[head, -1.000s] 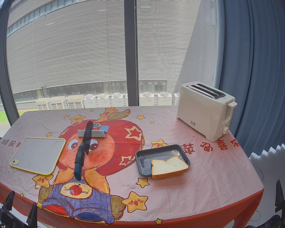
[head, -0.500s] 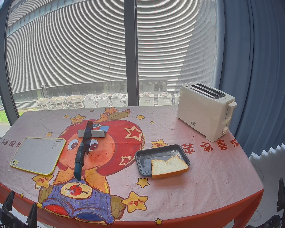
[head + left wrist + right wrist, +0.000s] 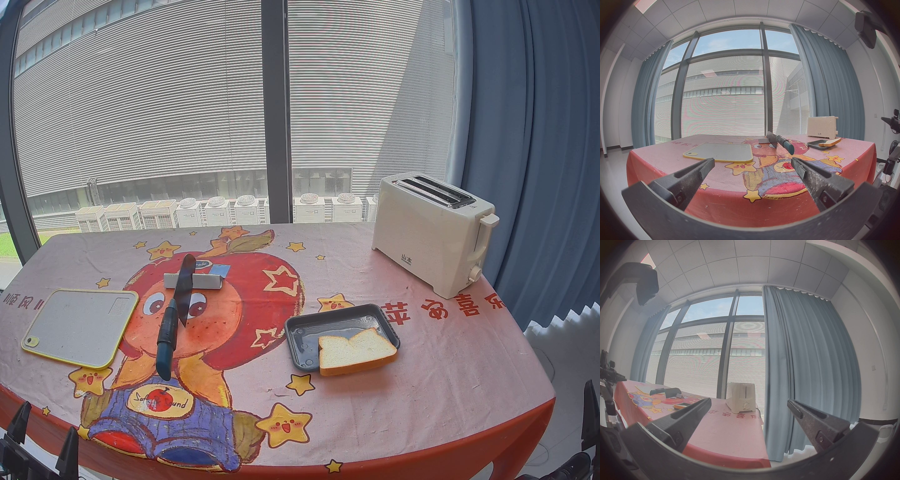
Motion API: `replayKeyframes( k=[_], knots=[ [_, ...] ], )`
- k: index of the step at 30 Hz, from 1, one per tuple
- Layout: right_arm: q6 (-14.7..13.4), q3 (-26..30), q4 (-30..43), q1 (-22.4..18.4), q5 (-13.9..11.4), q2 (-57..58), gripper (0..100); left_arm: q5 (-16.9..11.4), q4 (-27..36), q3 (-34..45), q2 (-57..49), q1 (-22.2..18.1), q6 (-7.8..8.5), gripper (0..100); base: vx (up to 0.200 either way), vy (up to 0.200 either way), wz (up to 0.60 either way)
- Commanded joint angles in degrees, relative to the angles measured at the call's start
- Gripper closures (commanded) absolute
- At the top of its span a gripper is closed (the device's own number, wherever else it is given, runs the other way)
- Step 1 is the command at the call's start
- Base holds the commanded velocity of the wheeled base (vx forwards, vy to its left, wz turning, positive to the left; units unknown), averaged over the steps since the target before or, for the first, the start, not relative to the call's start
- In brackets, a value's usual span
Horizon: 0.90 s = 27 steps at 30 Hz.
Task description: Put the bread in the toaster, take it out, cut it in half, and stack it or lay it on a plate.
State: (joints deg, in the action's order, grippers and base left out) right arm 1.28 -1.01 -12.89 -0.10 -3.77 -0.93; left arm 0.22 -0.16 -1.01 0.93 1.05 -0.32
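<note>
At the far left the left gripper [image 3: 752,161] hangs low in front of the tabletop's [image 3: 437,387] near edge, its jaws spread wide with nothing between them. On the cartoon-printed cloth, a pale cutting board [image 3: 80,326] with a yellow-green rim lies flat near the left edge. Just to its right lies a knife [image 3: 170,325], blue handle toward the near edge and dark blade pointing away toward the window [image 3: 156,112]; the blade crosses a small white block [image 3: 200,281], possibly a knife rest, though the view is too coarse to be sure. Right of centre sits a dark rectangular tray [image 3: 306,331], and the slice of bread [image 3: 355,351] lies on its near right corner, overhanging the rim. Further back on the right stands the cream toaster [image 3: 431,231], well apart from the tray, its two slots facing up and its lever high on the right end. A blue-grey curtain [image 3: 537,156] hangs behind it. The right gripper [image 3: 749,402] is off the tabletop's right side, higher than its surface, jaws likewise released and wide apart, gripping nothing
</note>
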Motion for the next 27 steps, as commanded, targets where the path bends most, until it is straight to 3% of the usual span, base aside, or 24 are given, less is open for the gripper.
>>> replayKeyframes(
  k=[1,3,12,14,17,27],
  knots=[
    [-0.7,0.9,0.1,0.0,-1.8,0.9,0,0.0,0.0,1.0,-0.9,0.0,-0.03,0,0.0,0.0,0.0],
    [-1.8,0.8,0.0,0.0,-4.1,0.9,0,0.0,0.0,1.0,-0.9,0.0,-0.03,0,0.0,0.0,0.0],
    [-5.1,0.3,0.9,0.1,-6.5,0.9,0,0.0,0.0,1.0,-0.9,0.0,-0.03,0,0.0,0.0,0.0],
    [-7.6,0.0,1.3,0.1,-7.8,0.9,0,0.0,0.0,1.0,-0.9,0.0,-0.03,0,0.0,0.0,0.0],
    [-8.9,-0.3,1.4,0.0,-8.7,0.8,0,0.0,0.0,1.0,-0.9,0.0,-0.03,0,0.0,0.0,0.0],
    [-9.2,-1.5,1.3,0.2,-9.0,-3.3,0,0.0,0.0,1.0,-0.9,0.0,-0.03,0,0.0,0.0,0.0]
  ],
)
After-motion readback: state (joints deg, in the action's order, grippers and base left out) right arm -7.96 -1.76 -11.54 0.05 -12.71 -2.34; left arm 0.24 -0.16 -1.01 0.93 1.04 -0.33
